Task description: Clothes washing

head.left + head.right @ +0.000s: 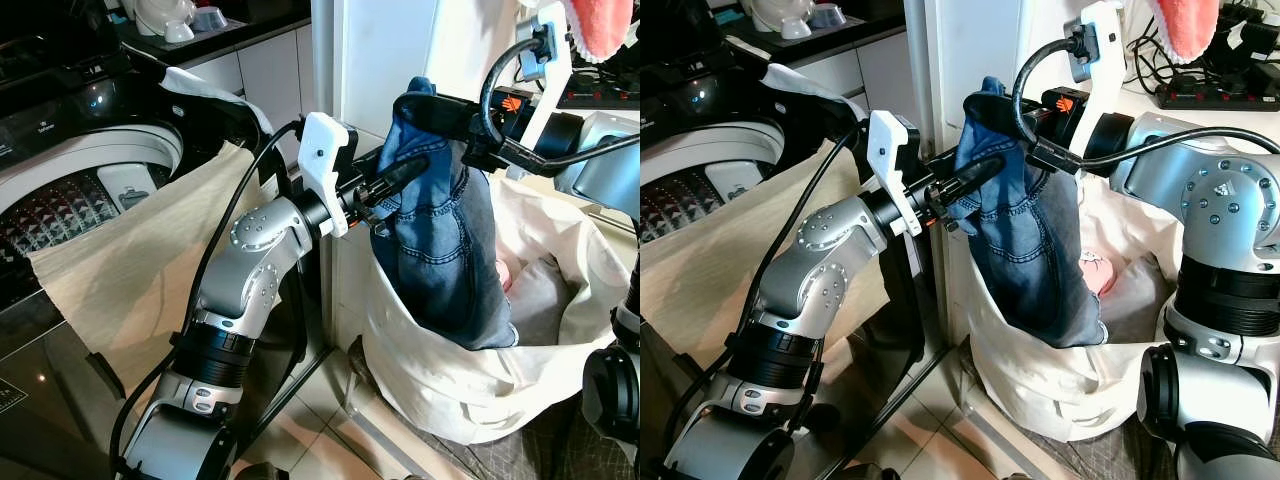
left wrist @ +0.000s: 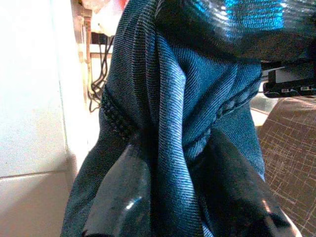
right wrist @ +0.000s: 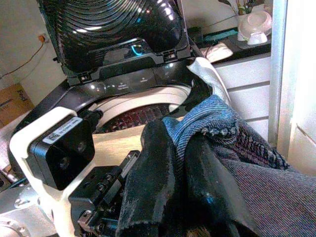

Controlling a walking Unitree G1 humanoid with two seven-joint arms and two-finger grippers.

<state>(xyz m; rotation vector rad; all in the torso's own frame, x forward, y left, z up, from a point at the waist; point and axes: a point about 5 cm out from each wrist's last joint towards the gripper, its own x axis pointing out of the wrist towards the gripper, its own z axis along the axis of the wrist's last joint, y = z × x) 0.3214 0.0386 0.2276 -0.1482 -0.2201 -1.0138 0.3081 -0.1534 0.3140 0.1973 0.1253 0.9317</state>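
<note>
Both clamped on the jeans [image 1: 440,240]: left hand [image 1: 405,172] pinching mid-fold, right hand [image 1: 412,104] gripping the top. Hanging half out of the cream laundry bag [image 1: 450,390], beside the open washing machine [image 1: 90,170].

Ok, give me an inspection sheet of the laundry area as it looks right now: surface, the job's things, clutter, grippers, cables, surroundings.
Surface: tiled floor between washer and bag.
Job's things: blue denim garment lifted partly out of the white laundry bag; its lower end is in the bag. Top-loading washer stands with lid up; beige cloth draped over its front edge.
Clutter: pink item and grey fabric inside the bag.
Grippers: left gripper has its jaws closed on the denim's side; right gripper pinches its top fold.
Cables: black cable runs along the left arm; another loops by the right wrist; power strip on the counter.
Surroundings: white cabinets, white column behind the bag.
</note>
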